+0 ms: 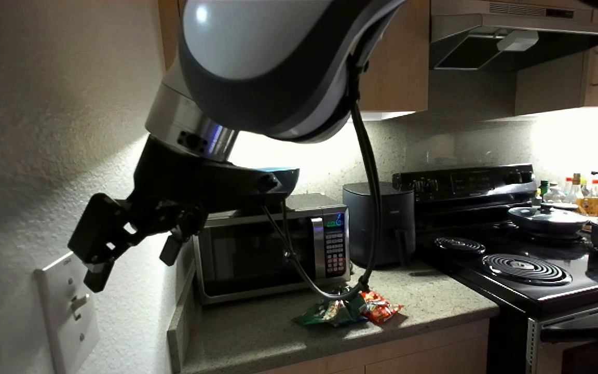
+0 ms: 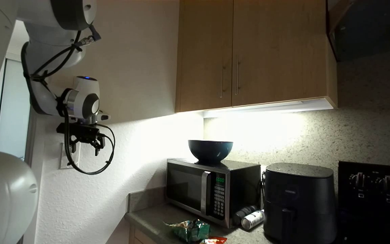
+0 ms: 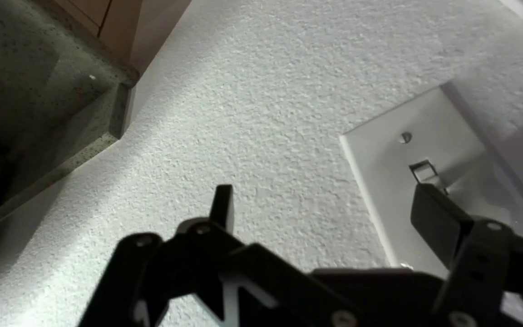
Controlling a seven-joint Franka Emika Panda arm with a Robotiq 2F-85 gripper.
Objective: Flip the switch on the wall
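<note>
Two jaws well apart, the switch plain in an exterior view, partly behind one in the wrist view.

In an exterior view, the speckled grey countertop runs across the lower middle of the frame. A microwave stands on it near the centre, a black air fryer just to its right. In front, low in the frame, a crumpled green packet lies beside a red packet. In an exterior view, a silver can and a dark cylinder lie between microwave and air fryer, low and right of centre. The wrist view catches the countertop at upper left.
</note>
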